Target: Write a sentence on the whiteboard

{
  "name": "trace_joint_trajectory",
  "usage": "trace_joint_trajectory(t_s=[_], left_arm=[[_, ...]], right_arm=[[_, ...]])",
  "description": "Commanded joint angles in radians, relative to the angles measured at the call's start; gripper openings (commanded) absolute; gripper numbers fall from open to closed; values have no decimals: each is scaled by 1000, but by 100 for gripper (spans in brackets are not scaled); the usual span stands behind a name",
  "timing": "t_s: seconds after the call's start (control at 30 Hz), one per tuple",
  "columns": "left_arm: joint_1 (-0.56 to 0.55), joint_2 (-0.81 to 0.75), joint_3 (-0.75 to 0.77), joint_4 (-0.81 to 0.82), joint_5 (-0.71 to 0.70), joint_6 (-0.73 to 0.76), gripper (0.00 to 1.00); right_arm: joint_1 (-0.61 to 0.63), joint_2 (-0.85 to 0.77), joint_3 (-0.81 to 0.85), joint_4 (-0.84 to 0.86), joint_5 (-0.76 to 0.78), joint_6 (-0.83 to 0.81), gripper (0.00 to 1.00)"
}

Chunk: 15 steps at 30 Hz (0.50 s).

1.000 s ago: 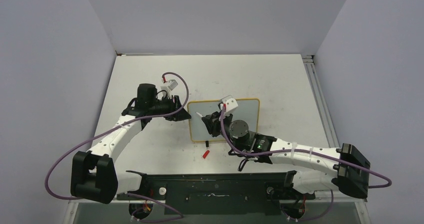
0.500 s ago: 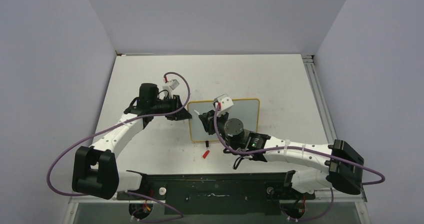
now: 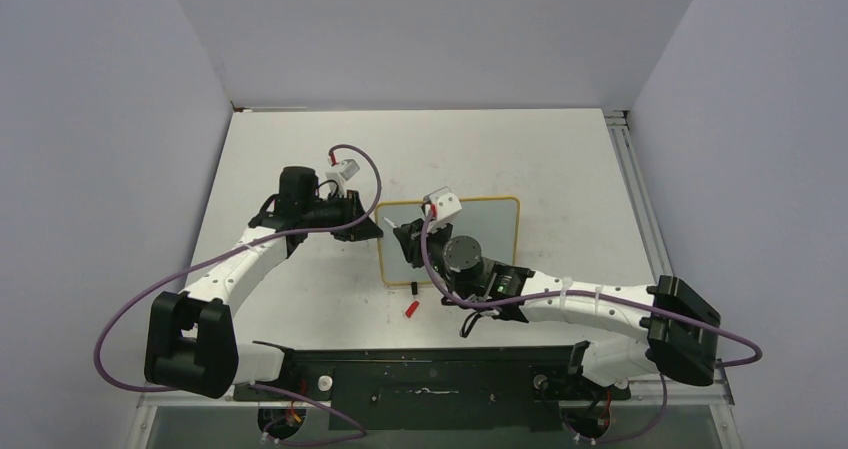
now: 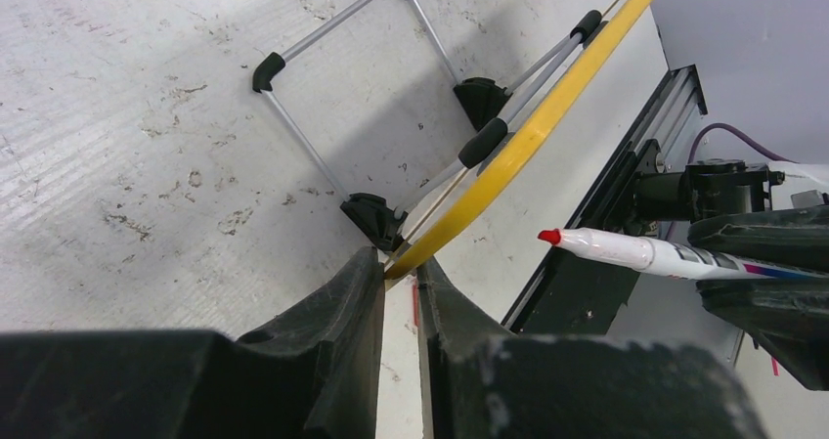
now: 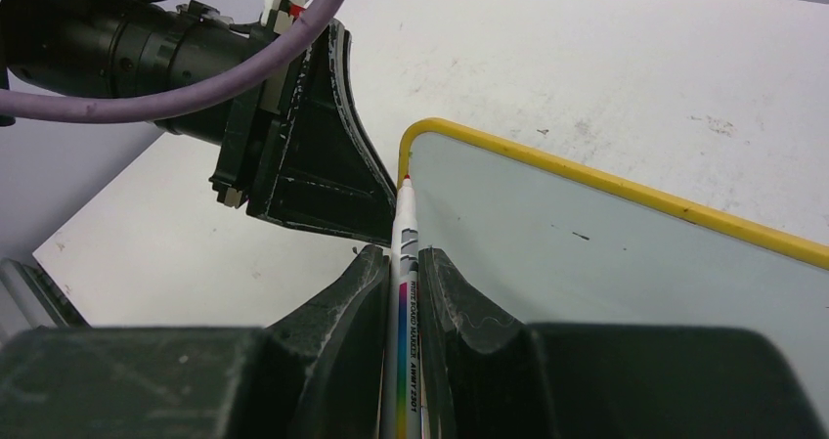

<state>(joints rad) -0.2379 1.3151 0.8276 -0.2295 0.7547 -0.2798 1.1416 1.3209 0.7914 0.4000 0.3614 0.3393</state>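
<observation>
Since a second ago the right gripper (image 3: 404, 237), clenched on the red-tipped marker (image 5: 405, 214), has moved only slightly along the whiteboard (image 3: 495, 224), at the centre of the top view, near its left edge, where the left gripper (image 4: 398, 263) has pinched the yellow frame (image 4: 528, 136).

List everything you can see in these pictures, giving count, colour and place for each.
whiteboard: one, pale face with yellow frame, mid-table, propped up on a stand
stand: one, silver rods with black joints, behind the board
marker: one, white barrel, red tip, uncapped, tip near a corner of the board
cap: one, red, on the table in front of the board
table: one, white, scuffed
left gripper: one, black, closed on the board's yellow edge
right gripper: one, black, shut on the marker
</observation>
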Motion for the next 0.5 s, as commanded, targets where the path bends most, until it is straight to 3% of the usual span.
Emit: trace_joint_trajectory(t_s=[0.0, 0.47], left_arm=[[-8, 1, 45, 20, 4, 10, 12], [-13, -5, 47, -1, -22, 29, 10]], right_arm=[[7, 23, 53, 75, 22, -15, 5], [7, 46, 53, 105, 53, -30, 5]])
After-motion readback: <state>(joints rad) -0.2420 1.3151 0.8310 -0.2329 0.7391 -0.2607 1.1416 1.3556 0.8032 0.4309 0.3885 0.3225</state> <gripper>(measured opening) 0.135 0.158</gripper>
